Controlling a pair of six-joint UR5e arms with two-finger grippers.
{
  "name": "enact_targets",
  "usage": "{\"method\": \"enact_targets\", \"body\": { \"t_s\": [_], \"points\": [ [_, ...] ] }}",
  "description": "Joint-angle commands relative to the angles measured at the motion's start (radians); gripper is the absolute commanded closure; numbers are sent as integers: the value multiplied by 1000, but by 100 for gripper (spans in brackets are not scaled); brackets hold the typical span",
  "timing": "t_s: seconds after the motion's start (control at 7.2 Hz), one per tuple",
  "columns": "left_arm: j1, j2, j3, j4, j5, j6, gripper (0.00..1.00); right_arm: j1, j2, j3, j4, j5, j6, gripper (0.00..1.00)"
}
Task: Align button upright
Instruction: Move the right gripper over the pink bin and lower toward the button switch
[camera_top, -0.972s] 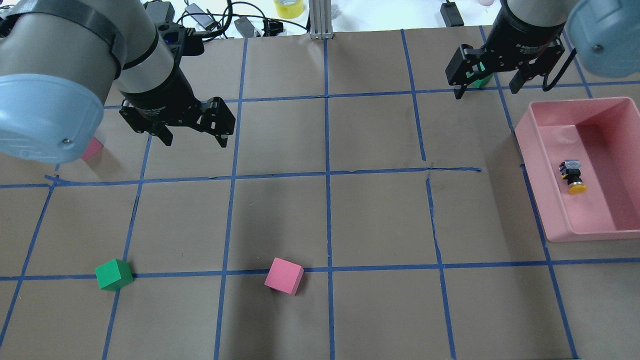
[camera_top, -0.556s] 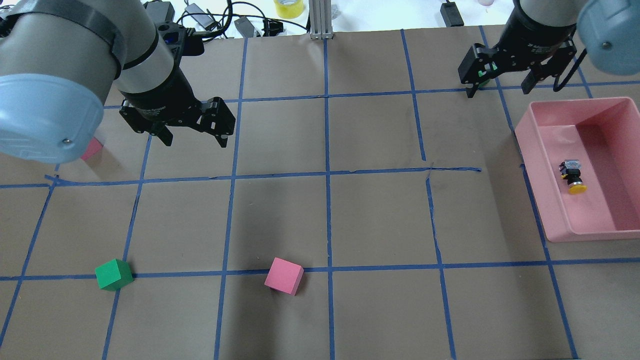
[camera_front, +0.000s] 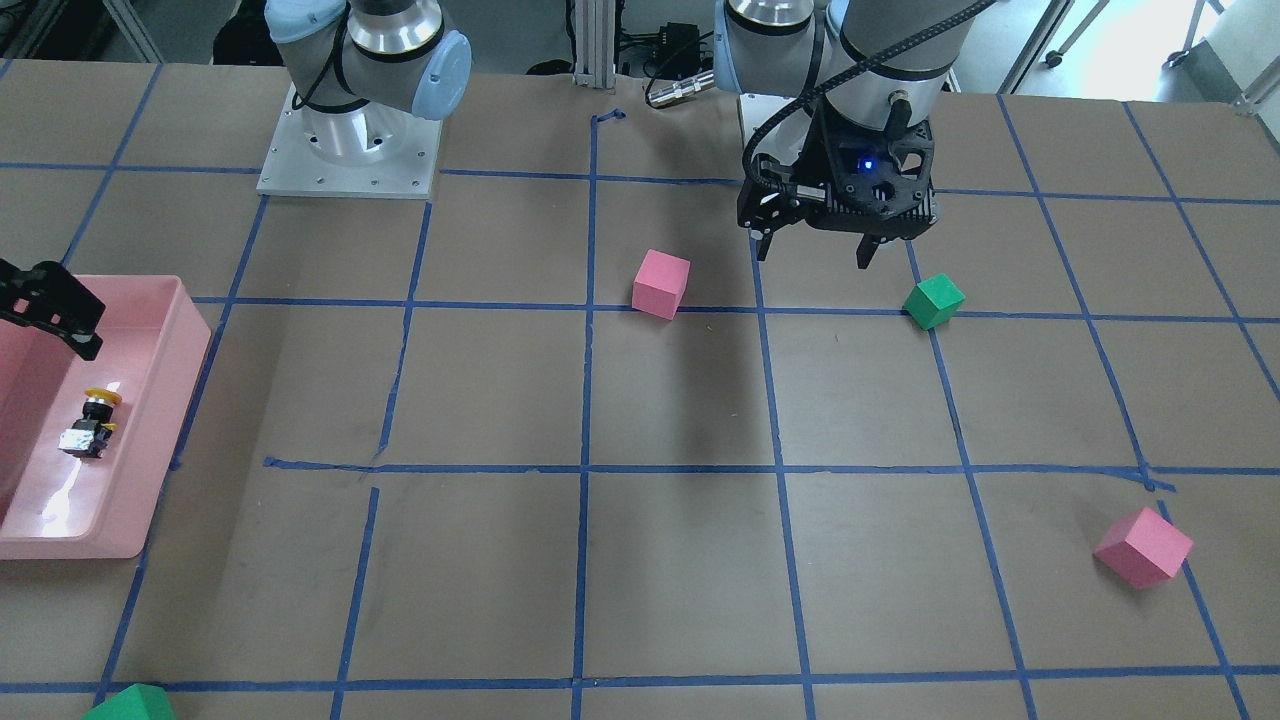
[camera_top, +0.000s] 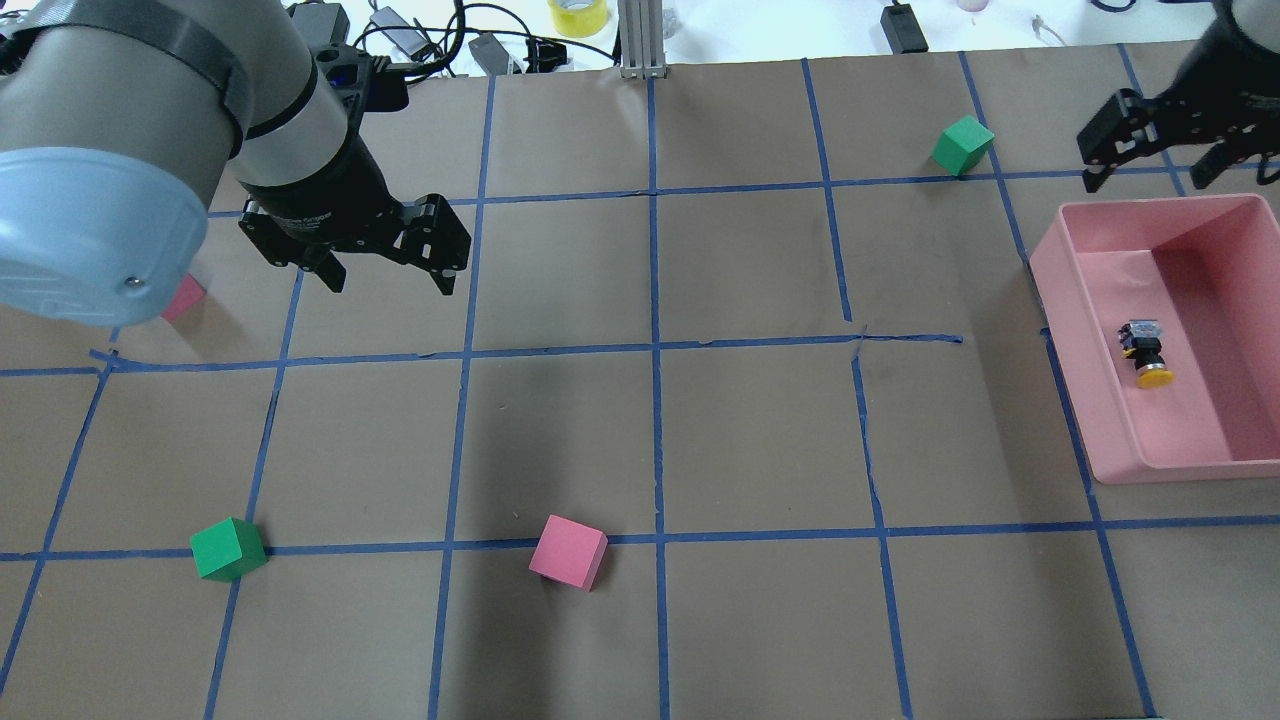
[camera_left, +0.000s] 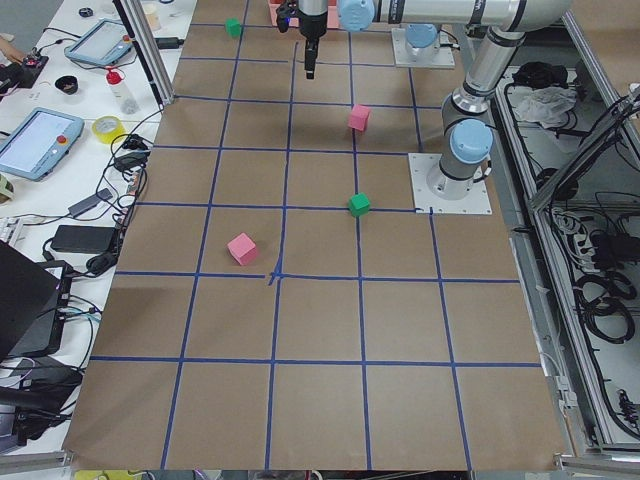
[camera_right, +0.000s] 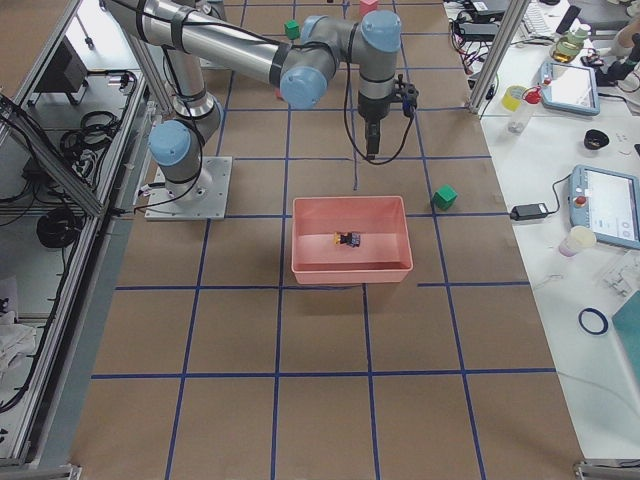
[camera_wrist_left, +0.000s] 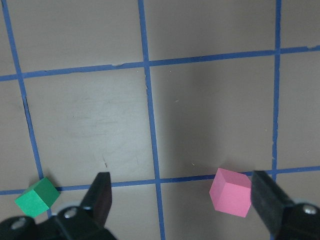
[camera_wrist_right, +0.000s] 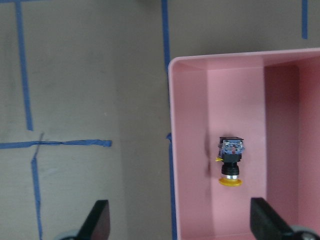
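The button lies on its side on the floor of the pink bin, its yellow cap toward the robot. It also shows in the front view and the right wrist view. My right gripper is open and empty. It hovers over the bin's far edge, apart from the button, which sits between its fingers in the right wrist view. My left gripper is open and empty, high over the table's left half.
A green cube lies left of the right gripper. A pink cube and a green cube lie near the front. Another pink cube is partly hidden by my left arm. Cables lie past the far edge.
My right gripper has moved right, to over the bin's far edge, and uncovered the green cube. The left arm and the button have not moved.
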Motion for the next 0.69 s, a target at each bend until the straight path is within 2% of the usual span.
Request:
{"method": "enact_targets", "body": {
  "t_s": [0.0, 0.14, 0.56],
  "points": [
    [0, 0, 0, -1, 0, 0, 0, -102, 59, 119, -199, -6, -85, 0],
    [0, 0, 0, 1, 0, 0, 0, -110, 85, 153, -235, -9, -85, 0],
    [0, 0, 0, -1, 0, 0, 0, -136, 189, 161, -280, -51, -85, 0]
  ]
}}
